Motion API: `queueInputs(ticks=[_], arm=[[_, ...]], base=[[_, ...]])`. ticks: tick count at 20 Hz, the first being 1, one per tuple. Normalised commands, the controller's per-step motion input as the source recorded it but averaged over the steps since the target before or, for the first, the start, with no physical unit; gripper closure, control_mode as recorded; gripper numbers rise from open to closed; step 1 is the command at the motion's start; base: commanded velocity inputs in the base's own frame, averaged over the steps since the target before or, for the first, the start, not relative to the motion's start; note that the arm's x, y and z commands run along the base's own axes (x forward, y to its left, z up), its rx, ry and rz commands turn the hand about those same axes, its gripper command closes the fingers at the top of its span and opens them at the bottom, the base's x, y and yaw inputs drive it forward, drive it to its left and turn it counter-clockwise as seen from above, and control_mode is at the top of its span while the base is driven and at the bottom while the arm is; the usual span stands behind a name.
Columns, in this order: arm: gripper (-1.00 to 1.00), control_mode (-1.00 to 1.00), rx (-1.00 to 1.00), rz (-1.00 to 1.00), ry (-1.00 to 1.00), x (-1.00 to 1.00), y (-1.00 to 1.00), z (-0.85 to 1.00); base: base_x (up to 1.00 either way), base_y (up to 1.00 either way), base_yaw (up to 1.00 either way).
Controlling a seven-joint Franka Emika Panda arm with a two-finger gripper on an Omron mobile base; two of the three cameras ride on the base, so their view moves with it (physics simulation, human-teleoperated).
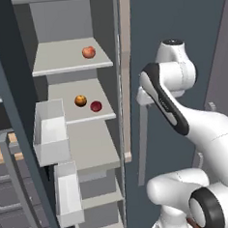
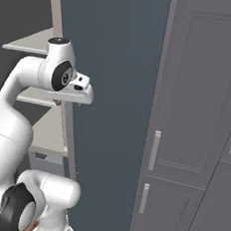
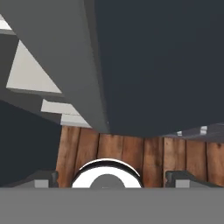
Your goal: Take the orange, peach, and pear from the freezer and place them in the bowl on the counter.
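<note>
Claw [image 3: 112, 177] wide apart; orange [image 1: 80, 100] on freezer [image 1: 82, 116] shelf

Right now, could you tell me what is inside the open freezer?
The freezer holds three round fruits: a salmon-pink one on the upper shelf, and the orange beside a dark crimson one on the shelf below. The lower shelves look bare. The door bins' contents are hidden by their walls.
</note>
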Motion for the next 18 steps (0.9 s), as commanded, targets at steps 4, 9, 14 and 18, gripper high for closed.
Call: queueInputs(ticks=[4, 9, 14, 18], arm=[[-1.0, -1.0, 0.0, 0.0, -0.07, -0.49, 0.0, 0.0], [-1.0, 1.0, 0.01, 0.0, -0.1, -0.31, 0.08, 0.0], [-1.0, 1.0, 0.0, 0.0, 0.0, 0.0, 0.0, 0.0], [-1.0, 1.0, 0.0, 0.0, 0.0, 0.0, 0.0, 0.0]], base=[[0.0, 0.0, 0.0], [-0.32, 0.31, 0.0], [0.01, 0.55, 0.0], [0.31, 0.43, -0.02]])
